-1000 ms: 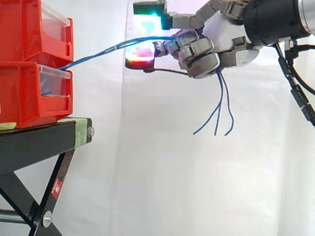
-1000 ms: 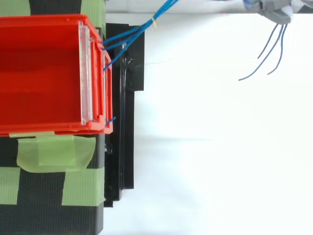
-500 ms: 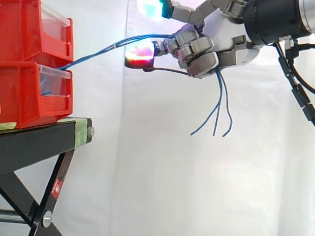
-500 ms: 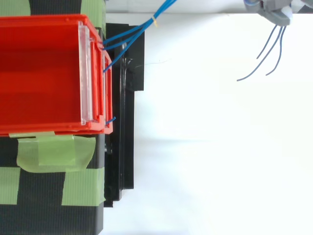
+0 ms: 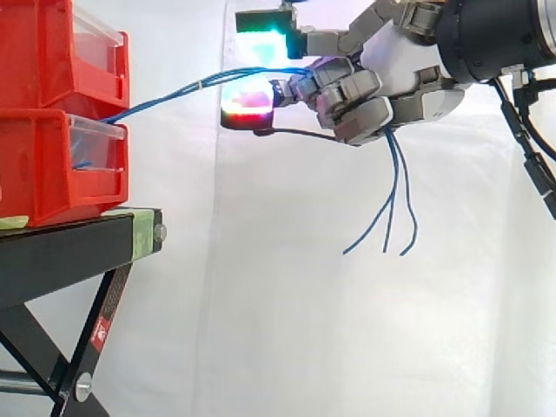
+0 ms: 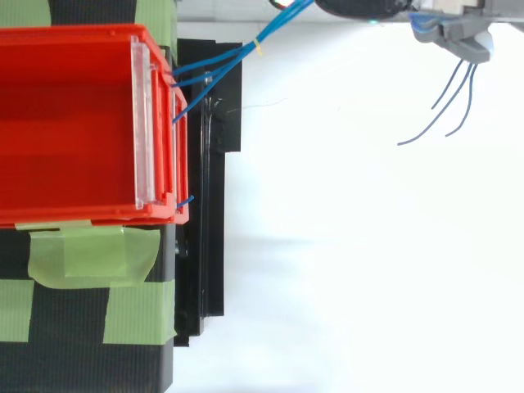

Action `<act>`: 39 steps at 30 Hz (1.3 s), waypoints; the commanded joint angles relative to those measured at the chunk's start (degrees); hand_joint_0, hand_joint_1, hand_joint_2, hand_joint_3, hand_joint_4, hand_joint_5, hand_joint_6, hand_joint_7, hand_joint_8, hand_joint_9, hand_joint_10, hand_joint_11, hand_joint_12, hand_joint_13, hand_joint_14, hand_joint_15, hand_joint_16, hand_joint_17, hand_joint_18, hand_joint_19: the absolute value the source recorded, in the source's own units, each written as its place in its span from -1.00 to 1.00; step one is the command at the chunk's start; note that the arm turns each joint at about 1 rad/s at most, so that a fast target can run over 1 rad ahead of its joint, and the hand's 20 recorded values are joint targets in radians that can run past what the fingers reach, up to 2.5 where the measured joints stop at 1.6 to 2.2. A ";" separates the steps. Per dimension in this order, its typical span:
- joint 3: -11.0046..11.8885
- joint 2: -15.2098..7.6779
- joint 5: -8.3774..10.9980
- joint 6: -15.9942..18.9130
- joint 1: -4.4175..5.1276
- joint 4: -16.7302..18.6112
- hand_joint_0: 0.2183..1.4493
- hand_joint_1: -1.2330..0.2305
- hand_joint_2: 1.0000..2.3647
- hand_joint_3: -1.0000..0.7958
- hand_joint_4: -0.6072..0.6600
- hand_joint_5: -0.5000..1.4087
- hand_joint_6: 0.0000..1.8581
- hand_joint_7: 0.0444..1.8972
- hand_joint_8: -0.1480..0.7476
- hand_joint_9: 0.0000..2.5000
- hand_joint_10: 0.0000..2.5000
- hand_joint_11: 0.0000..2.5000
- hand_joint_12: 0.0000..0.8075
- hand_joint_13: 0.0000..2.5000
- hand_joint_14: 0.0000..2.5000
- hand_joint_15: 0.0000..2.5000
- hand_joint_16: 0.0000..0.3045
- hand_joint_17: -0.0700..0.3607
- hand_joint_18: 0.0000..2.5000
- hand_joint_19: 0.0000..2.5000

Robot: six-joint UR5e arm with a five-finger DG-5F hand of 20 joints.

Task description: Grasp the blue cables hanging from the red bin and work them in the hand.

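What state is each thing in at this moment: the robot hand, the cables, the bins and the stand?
robot hand, shut, fingers curled round the blue cables, raised clear of the stand.
blue cables, gripped; they span from the bins' front up to the hand, with their loose ends dangling free below it.
red bins, stacked one on the other, upright on the stand.
black stand, upright, bearing the bins.

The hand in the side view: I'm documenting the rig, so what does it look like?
The hand is grey and white, with blocky segmented fingers ending in thick glowing pads, one green, one red. It sits on a black cylindrical wrist.
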 commanded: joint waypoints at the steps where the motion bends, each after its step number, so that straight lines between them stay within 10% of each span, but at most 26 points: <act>1: 0.00 0.01 0.06 0.63 0.41 -0.51 0.30 -0.16 -0.98 -0.74 0.42 -0.21 -1.00 0.28 0.30 -0.62 1.00 1.00 0.09 -0.29 1.00 0.09 -0.71 -0.21 0.26 0.29; 10: 0.00 0.01 0.06 2.48 1.29 -2.00 0.38 -0.17 -0.97 -0.50 0.40 -0.20 -1.00 0.29 0.29 -0.61 1.00 1.00 0.09 -0.29 1.00 0.09 -0.70 -0.20 0.22 0.22; 25: 0.00 0.89 0.76 4.77 3.22 -3.23 0.17 -0.15 -0.98 -0.70 0.42 -0.21 -1.00 0.28 0.32 -0.61 1.00 1.00 0.10 -0.28 1.00 0.11 -0.69 -0.18 0.24 0.24; 39: 1.67 0.98 3.22 4.41 2.87 -5.08 0.28 -0.16 -0.98 -0.55 0.43 -0.17 -1.00 0.31 0.32 -0.58 1.00 1.00 0.09 -0.27 1.00 0.09 -0.70 -0.20 0.26 0.23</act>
